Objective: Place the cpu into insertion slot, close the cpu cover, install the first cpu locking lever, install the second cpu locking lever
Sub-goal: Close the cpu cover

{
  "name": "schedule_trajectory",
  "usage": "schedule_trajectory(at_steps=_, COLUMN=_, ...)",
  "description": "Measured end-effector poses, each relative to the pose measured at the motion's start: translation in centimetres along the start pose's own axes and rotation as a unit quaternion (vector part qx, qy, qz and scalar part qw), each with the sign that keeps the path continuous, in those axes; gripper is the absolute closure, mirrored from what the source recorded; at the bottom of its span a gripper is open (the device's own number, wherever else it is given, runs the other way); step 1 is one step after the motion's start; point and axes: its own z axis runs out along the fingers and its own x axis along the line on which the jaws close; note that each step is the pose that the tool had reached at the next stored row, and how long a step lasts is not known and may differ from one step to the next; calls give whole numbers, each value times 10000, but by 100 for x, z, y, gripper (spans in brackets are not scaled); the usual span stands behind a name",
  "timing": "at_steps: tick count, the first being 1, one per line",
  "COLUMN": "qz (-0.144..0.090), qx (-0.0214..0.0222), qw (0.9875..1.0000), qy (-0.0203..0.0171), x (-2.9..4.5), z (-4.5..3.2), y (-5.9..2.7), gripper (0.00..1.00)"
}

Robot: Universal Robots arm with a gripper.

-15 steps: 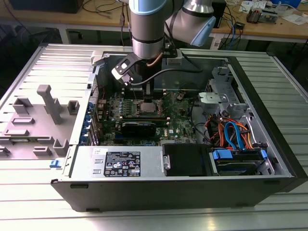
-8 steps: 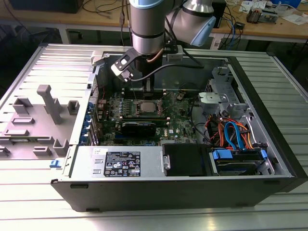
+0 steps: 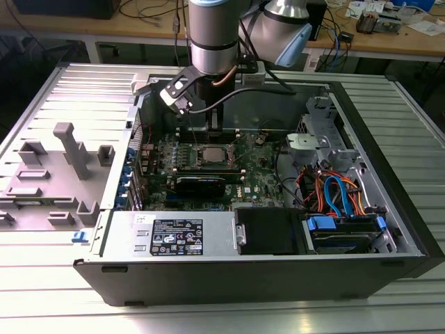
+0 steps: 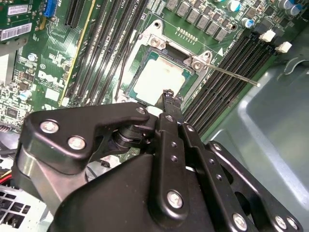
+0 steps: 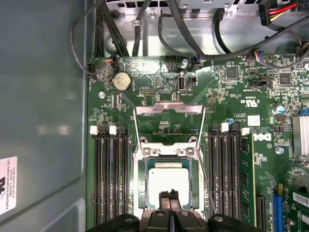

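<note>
The cpu (image 5: 169, 178) (image 4: 155, 79), silver-topped, lies flat in the insertion slot (image 5: 143, 180) on the green board; in the exterior view it is a small pale square (image 3: 211, 156). The cpu cover (image 5: 169, 109) stands swung up off the socket, and the board shows through its window. One thin locking lever (image 5: 208, 186) (image 4: 231, 75) sticks out free beside the socket. My gripper (image 5: 169, 195) (image 4: 169, 94) (image 3: 214, 124) is shut with nothing between its fingers. Its tips hover over the middle of the cpu.
Black memory slots (image 5: 110, 179) (image 5: 227, 174) flank the socket on both sides. A coin battery (image 5: 121, 81) and black cables (image 5: 145, 34) lie beyond the cover. The case wall (image 3: 174, 233) and the drive bay with orange and blue cables (image 3: 334, 198) hem the board in.
</note>
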Motion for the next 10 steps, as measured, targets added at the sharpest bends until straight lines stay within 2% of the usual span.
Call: schedule_trajectory(at_steps=10, qz=0, qx=0, qw=10000, qy=0, x=3, z=-124, y=5, gripper=89)
